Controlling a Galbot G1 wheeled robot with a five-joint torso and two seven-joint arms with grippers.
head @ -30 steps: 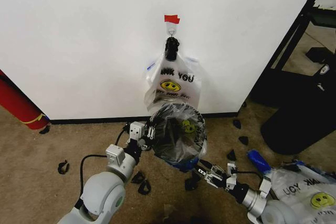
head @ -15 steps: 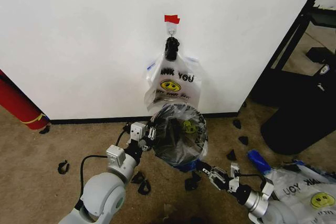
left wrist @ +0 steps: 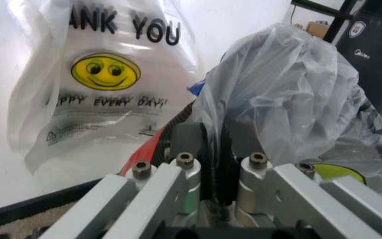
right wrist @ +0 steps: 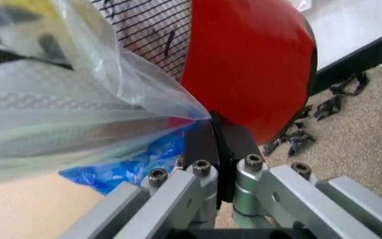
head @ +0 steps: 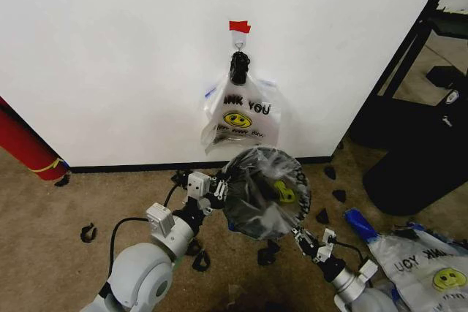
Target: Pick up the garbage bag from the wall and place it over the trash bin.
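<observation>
A translucent garbage bag (head: 284, 174) with a yellow smiley is stretched over the small black trash bin (head: 252, 208), which is held tilted in the air between my grippers. My left gripper (head: 221, 189) is shut on the bag's edge at the bin's left side; the plastic is pinched between its fingers (left wrist: 189, 142). At the bin's lower right side my right gripper (head: 298, 235) is shut on the opposite edge of the bag (right wrist: 78, 99), right beside the bin's red base (right wrist: 250, 64). Another bag (head: 238, 115) hangs from the hook under the red tape (head: 239, 27).
A big black container (head: 417, 158) stands at the right by a black frame. A further printed bag (head: 431, 272) lies on the floor at the lower right. A red roll (head: 25, 144) leans at the left. Black scraps (head: 197, 257) litter the carpet.
The bagged bin has shifted right and tipped its mouth more toward me. Both grippers moved right with it, the left still holding the bag's edge and the right now shut on the opposite edge; the bag is stretched wider.
</observation>
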